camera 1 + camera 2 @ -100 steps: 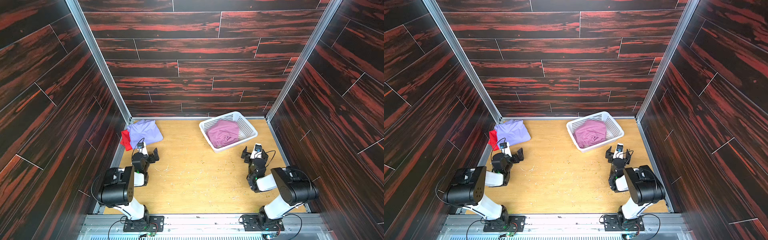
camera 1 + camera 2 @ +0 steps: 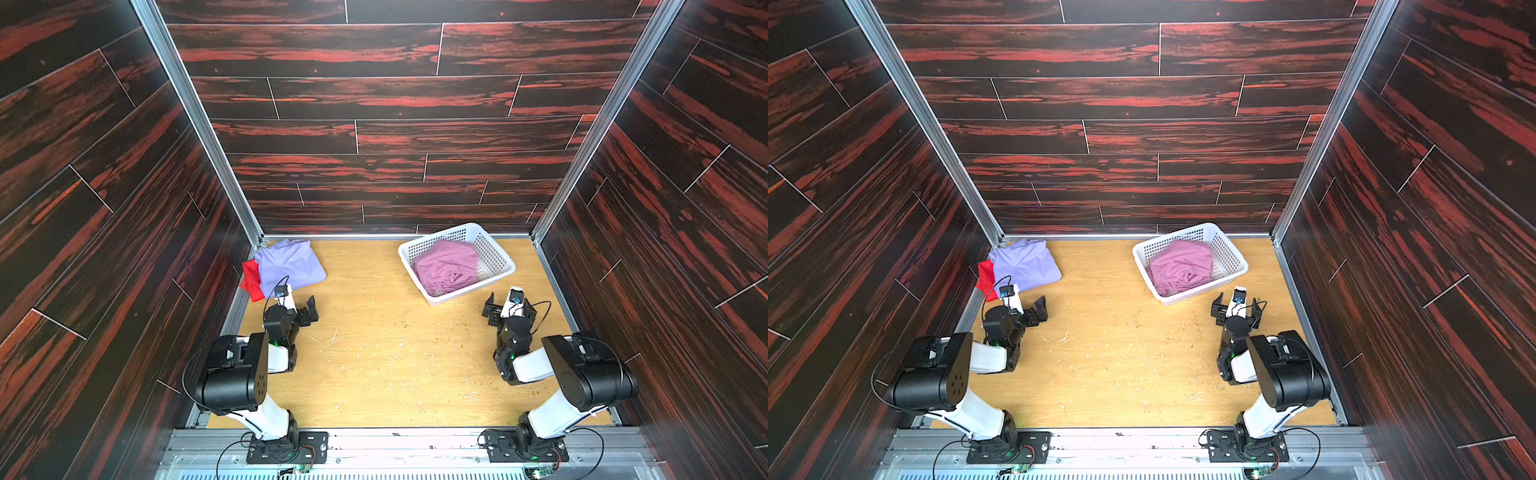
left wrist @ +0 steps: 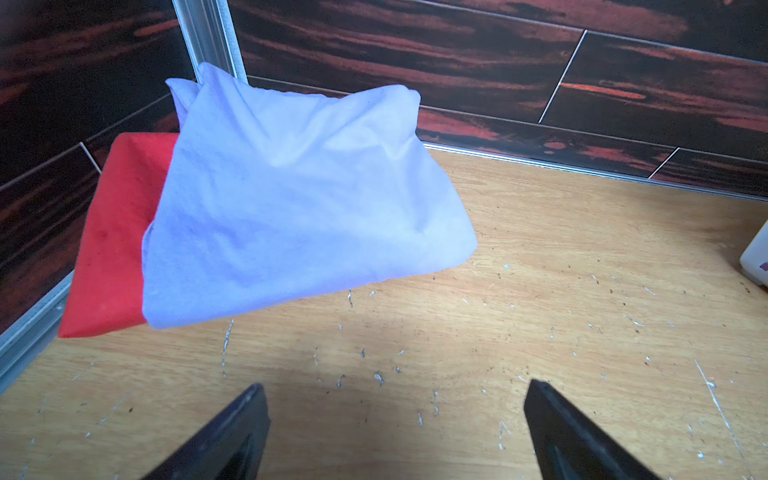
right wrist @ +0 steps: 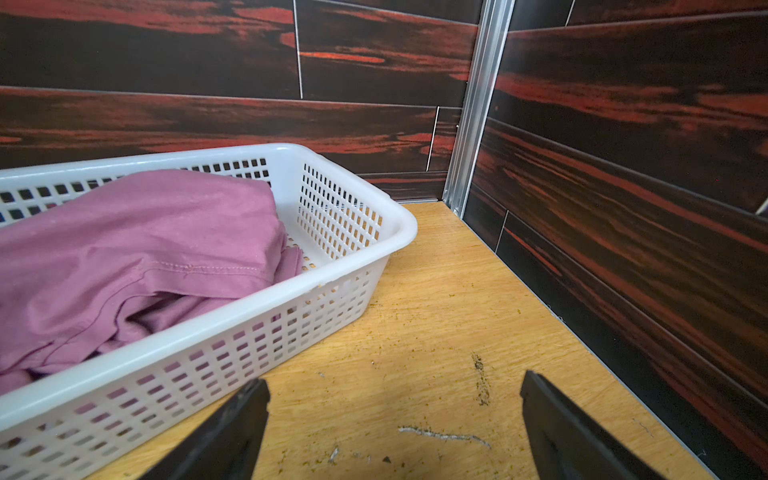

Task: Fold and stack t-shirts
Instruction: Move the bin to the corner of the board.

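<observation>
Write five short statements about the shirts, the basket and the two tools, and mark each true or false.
1. The pink shirt lies in the basket. True.
2. The lavender shirt lies under the red shirt. False: the lavender shirt lies on top, partly covering the red one.
3. The left tool holds the lavender shirt. False: it is open and empty, apart from the shirt.
4. The right tool is open with nothing in it. True.
5. The red shirt is in the basket. False: it lies on the table, outside the basket.
</observation>
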